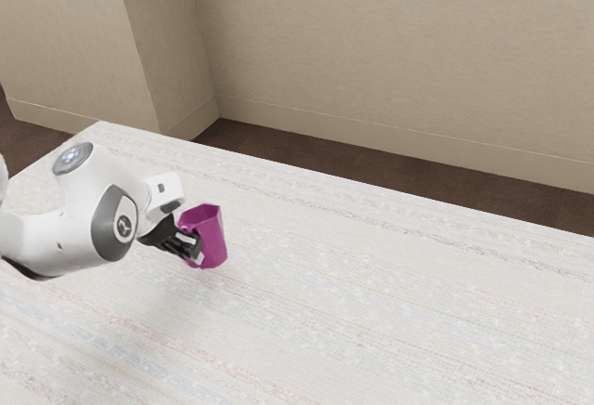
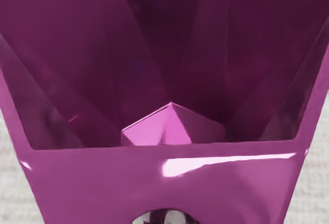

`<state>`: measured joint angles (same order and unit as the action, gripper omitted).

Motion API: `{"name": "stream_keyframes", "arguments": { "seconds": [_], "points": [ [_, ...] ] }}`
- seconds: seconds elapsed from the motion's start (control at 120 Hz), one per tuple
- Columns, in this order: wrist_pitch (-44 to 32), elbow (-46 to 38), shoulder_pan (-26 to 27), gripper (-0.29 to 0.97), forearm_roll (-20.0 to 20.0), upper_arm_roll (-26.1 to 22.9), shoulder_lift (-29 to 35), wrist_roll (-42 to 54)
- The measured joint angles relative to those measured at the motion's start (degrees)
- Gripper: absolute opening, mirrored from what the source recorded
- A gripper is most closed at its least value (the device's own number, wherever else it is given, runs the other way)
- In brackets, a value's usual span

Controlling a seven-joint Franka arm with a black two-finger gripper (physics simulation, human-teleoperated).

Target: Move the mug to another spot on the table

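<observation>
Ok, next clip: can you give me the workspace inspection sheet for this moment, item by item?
Surface: pale, streaked table, flat and evenly lit.
Job's things: one magenta mug, angular, leaning slightly, near the exterior view's left; the wrist view looks into its open mouth. Whether it is lifted off the table cannot be told.
Clutter: nothing seen.
Grippers: the black gripper is closed on the mug's side nearest the arm.
Cables: nothing seen.
Surroundings: beige walls with a pale baseboard, and a dark floor beyond the table's far edge.
</observation>
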<state>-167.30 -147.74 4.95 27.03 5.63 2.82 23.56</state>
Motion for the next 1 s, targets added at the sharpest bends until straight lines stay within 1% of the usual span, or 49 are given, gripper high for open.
{"name": "stream_keyframes", "arguments": {
  "seconds": [0.108, 0.283, 0.342, 0.45, 0.5, 0.625, 0.8, 1.0],
  "points": [
    [-1.98, 0.35, 0.44, 0.03, 2.97, -2.89, -1.84, -0.25],
    [-5.1, 2.06, 4.27, 0.02, 5.05, -3.57, -5.45, -0.51],
    [-5.89, 2.37, 3.86, 0.02, 5.23, -3.61, -6.28, -0.56],
    [-6.92, 2.83, 0.55, 0.01, 5.38, -3.61, -7.29, -0.6],
    [-7.4, 3.11, -0.21, 0.01, 5.4, -3.61, -8.07, -0.61],
    [-9.2, 3.29, 0.86, 0.01, 5.47, -3.57, -9.42, -0.55],
    [-10.4, 3.22, 0.88, 0.03, 5.47, -3.59, -11.05, -0.45],
    [-10.79, 3.23, 0.94, 0.12, 5.37, -3.61, -12.33, -0.47]
  ]
}}
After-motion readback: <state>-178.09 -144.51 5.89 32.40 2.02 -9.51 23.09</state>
